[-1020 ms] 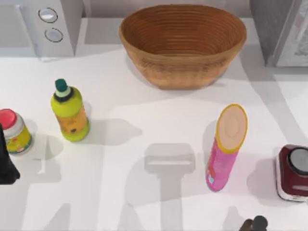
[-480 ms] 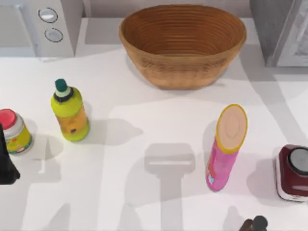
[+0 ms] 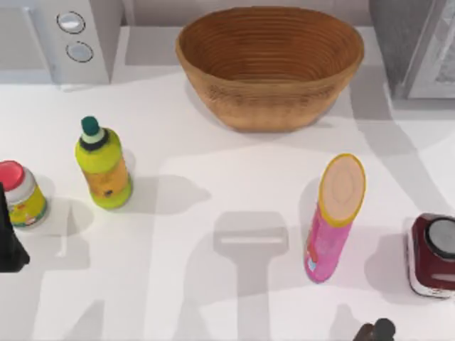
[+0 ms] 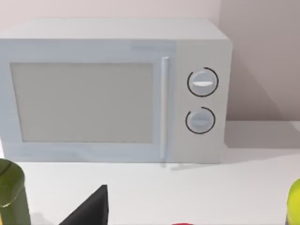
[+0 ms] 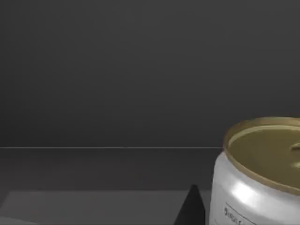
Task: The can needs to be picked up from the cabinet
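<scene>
The right wrist view looks into a dark cabinet interior [image 5: 117, 70], where the can [image 5: 258, 173], white-bodied with a gold top, stands upright in the lower right of the frame. A black tip of the right end effector [image 5: 191, 208] rises from the bottom edge just beside the can's left side; whether it touches the can, and whether it is released or clenched, I cannot tell.

The top view gives the worktop [image 3: 213, 284] instead: a woven basket [image 3: 270, 64] at upper centre, a pink tube [image 3: 334, 217] right of centre, a dark red appliance [image 3: 432, 256] at the right edge, a green bottle [image 3: 103, 165] left of centre and a red-lidded jar [image 3: 20, 193] at the far left. A grey cabinet [image 3: 419, 46] fills the upper right corner, a microwave [image 3: 60, 35] the upper left.

The left arm sits idle at the left edge of the top view, just below the jar. Its wrist view faces the microwave's door and two dials, with a dark tip of the left end effector [image 4: 91, 208] at the bottom edge; its state I cannot tell.
</scene>
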Robot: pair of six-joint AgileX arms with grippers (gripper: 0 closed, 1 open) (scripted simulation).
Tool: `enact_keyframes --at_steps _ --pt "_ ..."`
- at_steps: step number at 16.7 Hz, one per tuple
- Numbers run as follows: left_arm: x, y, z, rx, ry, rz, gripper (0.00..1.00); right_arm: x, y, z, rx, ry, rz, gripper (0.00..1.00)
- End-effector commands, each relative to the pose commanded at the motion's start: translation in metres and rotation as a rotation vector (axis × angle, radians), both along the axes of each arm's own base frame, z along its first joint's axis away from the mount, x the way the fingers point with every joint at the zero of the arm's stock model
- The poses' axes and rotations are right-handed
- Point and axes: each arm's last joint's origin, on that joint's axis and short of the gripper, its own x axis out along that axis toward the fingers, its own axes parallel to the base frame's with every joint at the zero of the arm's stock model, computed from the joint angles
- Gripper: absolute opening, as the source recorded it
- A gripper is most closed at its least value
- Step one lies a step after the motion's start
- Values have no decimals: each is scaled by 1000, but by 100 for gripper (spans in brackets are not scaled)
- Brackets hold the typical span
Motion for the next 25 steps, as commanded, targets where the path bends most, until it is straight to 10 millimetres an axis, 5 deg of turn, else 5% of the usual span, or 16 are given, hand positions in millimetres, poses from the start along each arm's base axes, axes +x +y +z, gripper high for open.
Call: enact_keyframes --at_steps 4,6,14,19,25 --pt "0 0 0 0 0 0 100 -84 -6 24 1 1 4 0" --pt "0 0 0 0 0 0 100 -107 -10 28 2 1 5 0" --pt "0 0 0 0 0 0 100 -112 -16 20 -1 7 5 0" --pt "0 0 0 0 0 0 100 -123 -37 -27 -16 37 6 0" --pt "0 0 0 0 0 0 100 -151 -70 -135 -15 59 7 0"
